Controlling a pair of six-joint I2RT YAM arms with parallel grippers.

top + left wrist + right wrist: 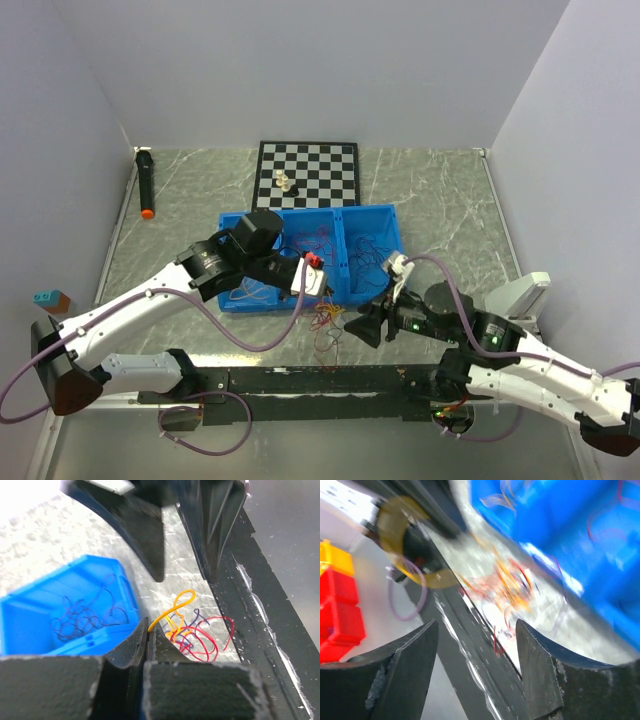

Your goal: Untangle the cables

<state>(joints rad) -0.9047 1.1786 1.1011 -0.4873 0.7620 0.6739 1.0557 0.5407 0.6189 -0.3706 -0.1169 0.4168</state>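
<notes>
A tangle of red, orange and purple cables (326, 322) lies on the table just in front of the blue bin (310, 262). It shows in the left wrist view (197, 632) and, blurred, in the right wrist view (512, 582). My left gripper (318, 278) is shut on the end of a yellow cable (172, 611) that runs down into the tangle. My right gripper (362, 325) is open and empty, just right of the tangle, with the right gripper's jaws (477, 650) wide apart.
The bin's compartments hold more thin cables (85, 612). A black rail (320, 380) runs along the near table edge. A chessboard (307, 173) with pieces lies behind the bin. A black microphone with an orange tip (146, 184) lies at far left.
</notes>
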